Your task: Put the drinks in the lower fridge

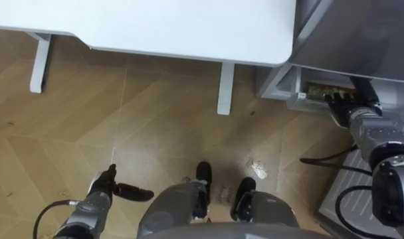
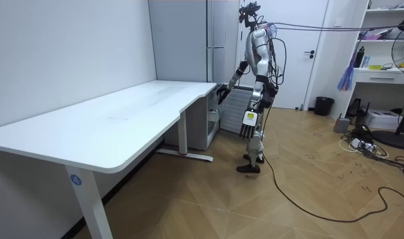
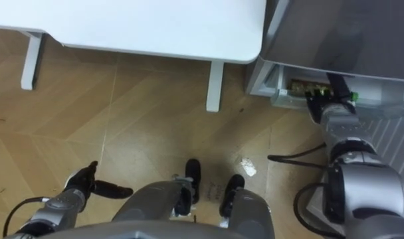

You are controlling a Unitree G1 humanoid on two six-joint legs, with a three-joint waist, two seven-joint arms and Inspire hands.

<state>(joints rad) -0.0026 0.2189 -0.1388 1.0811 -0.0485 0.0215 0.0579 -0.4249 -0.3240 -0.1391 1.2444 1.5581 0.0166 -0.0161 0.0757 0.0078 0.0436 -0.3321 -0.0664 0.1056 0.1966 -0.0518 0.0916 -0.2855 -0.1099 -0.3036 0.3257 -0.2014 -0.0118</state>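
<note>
at lower fridge, right robot hand, grip unclear, left robot hand slack, empty

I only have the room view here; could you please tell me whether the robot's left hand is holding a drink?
Observer: No, the left hand hangs open and empty, low above the wood floor.
Operator: Thank you. Where exactly is the right hand?
Observer: The right hand is at the edge of the lower fridge, where it stands open.
Operator: Can you see anything inside?
Observer: Yes, a row of small yellowish things just beside that hand; I cannot tell whether they are drinks.
</note>
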